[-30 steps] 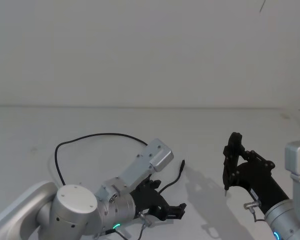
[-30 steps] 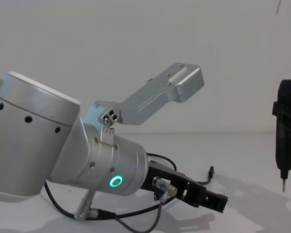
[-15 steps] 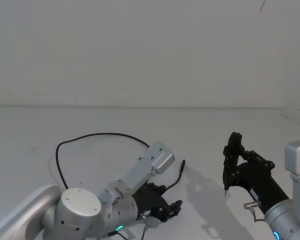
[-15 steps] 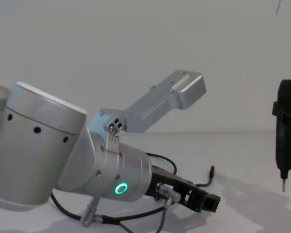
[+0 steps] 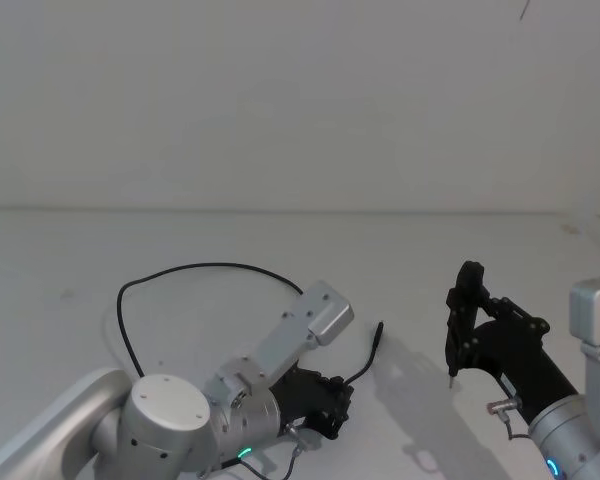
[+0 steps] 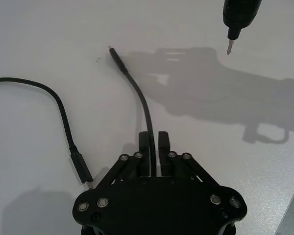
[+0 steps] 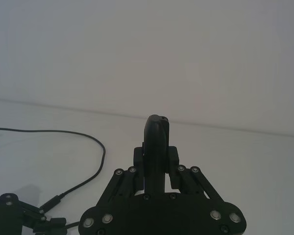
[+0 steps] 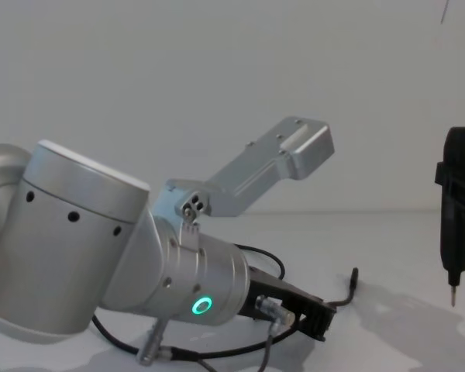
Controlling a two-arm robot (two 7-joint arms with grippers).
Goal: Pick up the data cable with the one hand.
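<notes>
Our left hand (image 6: 154, 141) is low near the worktop's (image 5: 280, 240) front edge, closing on the black cable (image 6: 139, 95) near one end; our right hand (image 7: 157, 155), alongside, grips a pointed tool (image 8: 457, 209).

Left end effector (image 8: 322, 318) (low); data cable (image 8: 351, 284)

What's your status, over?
Left end effector closing on cable. Right end effector parked right, holding pointed tool, clear of cable.

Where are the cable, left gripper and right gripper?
cable (image 5: 215, 265), head view, top of loop.
left gripper (image 6: 155, 141), left wrist view, between fingertips closing on cable.
right gripper (image 7: 157, 155), right wrist view, between fingertips gripping tool (image 7: 157, 129).
</notes>
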